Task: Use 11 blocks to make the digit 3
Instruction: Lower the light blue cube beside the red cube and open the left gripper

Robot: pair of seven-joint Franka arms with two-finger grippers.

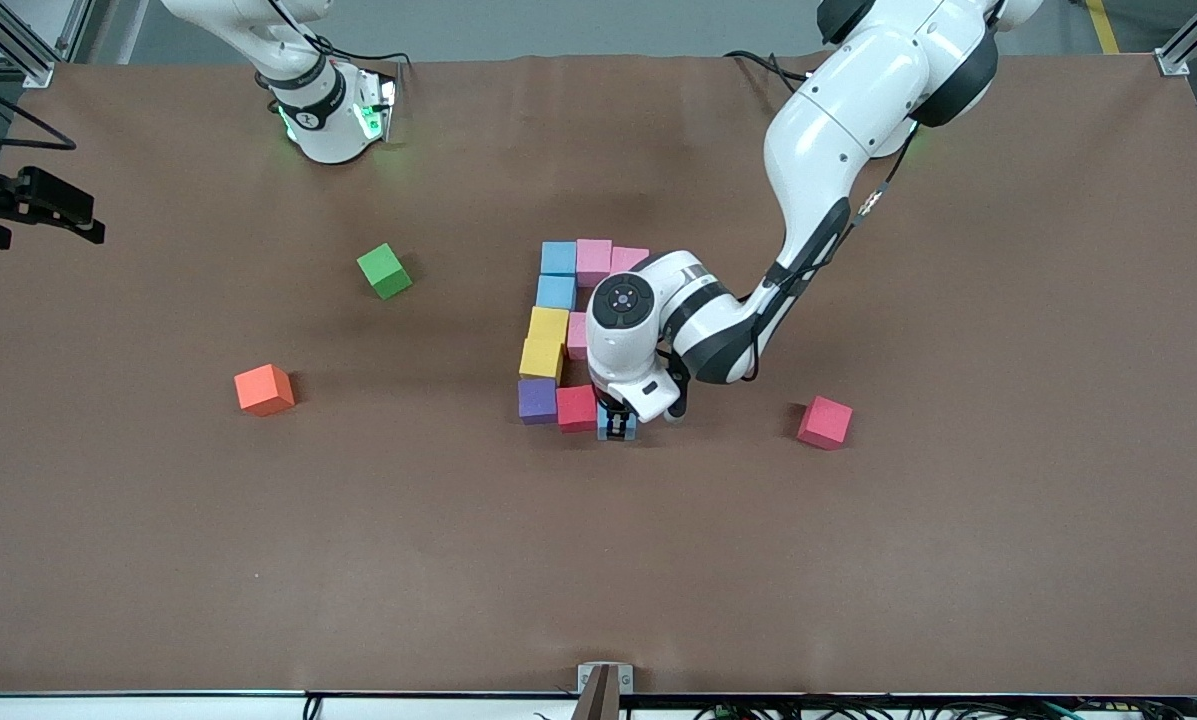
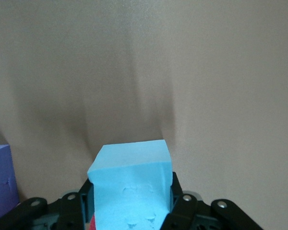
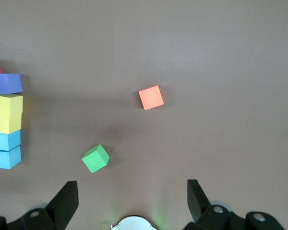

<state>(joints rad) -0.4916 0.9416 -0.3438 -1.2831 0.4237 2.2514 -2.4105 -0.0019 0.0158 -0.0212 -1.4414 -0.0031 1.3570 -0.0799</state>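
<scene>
Your left gripper (image 1: 617,428) is clamped on a light blue cube (image 2: 132,184) at the figure's six o'clock, touching the red cube (image 1: 576,408) — right gripper (image 3: 132,201) waits, jaws apart.

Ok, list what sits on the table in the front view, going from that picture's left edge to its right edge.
Orange cube → green cube → the unfinished block figure, with the left gripper shut on a light blue block at its near row → lone red block.
</scene>
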